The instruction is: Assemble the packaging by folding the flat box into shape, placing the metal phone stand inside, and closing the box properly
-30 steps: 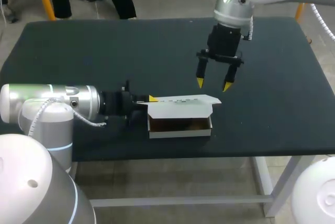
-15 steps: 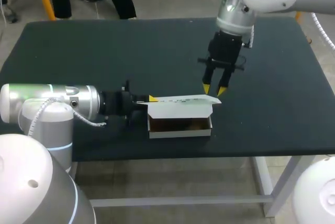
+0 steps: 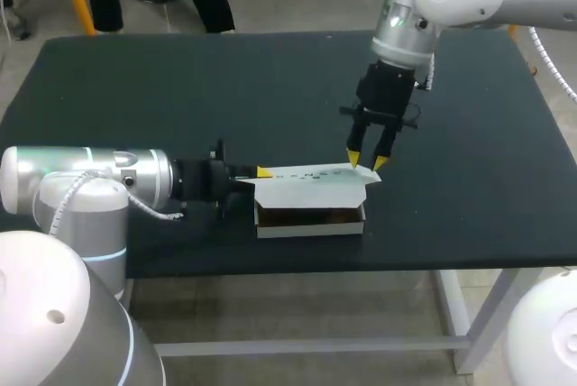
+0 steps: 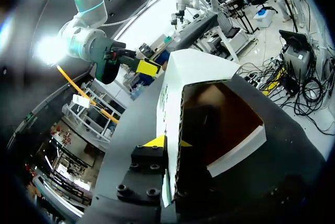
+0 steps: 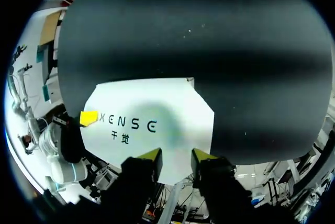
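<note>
The white box (image 3: 311,221) lies near the table's front edge, its brown inside facing forward and its lid (image 3: 311,184) raised over it. My left gripper (image 3: 257,172) is shut on the left edge of the box's lid; in the left wrist view the white card (image 4: 170,130) runs between its yellow tips (image 4: 157,141). A dark object (image 4: 201,130) lies inside the box. My right gripper (image 3: 365,161) is down at the lid's back right corner, fingers narrowly open. In the right wrist view the printed lid (image 5: 152,124) spreads below my right gripper (image 5: 175,157).
The dark table (image 3: 180,97) stretches bare behind and to both sides of the box. The box sits close to the front edge (image 3: 361,260). My left arm (image 3: 90,179) lies low along the table at the left.
My right gripper has come down toward the lid's right end and its fingers have narrowed. The lid now leans a little further forward. The left arm has not moved.
</note>
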Robot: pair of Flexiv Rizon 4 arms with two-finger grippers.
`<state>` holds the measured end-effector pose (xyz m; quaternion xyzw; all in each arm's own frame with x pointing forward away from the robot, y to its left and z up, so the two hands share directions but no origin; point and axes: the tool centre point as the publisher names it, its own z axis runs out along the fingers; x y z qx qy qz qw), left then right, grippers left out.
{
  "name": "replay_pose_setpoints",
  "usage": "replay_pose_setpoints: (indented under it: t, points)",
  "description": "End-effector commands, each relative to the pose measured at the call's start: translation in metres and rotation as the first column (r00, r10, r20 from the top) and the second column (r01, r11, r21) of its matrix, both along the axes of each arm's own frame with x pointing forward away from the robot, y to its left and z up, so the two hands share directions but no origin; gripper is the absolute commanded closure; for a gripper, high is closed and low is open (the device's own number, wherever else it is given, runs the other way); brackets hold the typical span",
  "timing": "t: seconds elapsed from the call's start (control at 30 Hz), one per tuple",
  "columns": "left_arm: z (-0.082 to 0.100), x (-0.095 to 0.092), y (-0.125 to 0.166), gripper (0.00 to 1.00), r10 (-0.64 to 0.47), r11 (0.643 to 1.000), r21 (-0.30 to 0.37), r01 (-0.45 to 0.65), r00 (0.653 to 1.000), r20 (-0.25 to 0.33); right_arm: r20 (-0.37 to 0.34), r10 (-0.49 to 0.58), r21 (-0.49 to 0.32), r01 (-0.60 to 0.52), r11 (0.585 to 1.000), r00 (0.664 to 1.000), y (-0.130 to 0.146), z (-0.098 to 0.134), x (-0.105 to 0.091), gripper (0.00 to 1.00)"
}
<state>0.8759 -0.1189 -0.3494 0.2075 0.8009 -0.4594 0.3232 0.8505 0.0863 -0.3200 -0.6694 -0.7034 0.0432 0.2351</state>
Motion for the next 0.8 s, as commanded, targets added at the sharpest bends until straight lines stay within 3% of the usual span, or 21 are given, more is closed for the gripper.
replay_pose_setpoints:
  t: [0.03, 0.8]
  points:
    - [-0.008, -0.002, -0.001, 1.00, 0.005, 1.000, -0.004, -0.005, 1.000, 0.002, -0.006, 0.010, 0.002, -0.010, 1.000, 1.000, 0.001, -0.002, 0.002, 0.58]
    - [-0.007, -0.006, 0.001, 1.00, 0.012, 1.000, -0.012, -0.012, 1.000, 0.029, 0.016, 0.044, -0.015, -0.044, 0.999, 0.999, 0.006, -0.011, -0.009, 0.55]
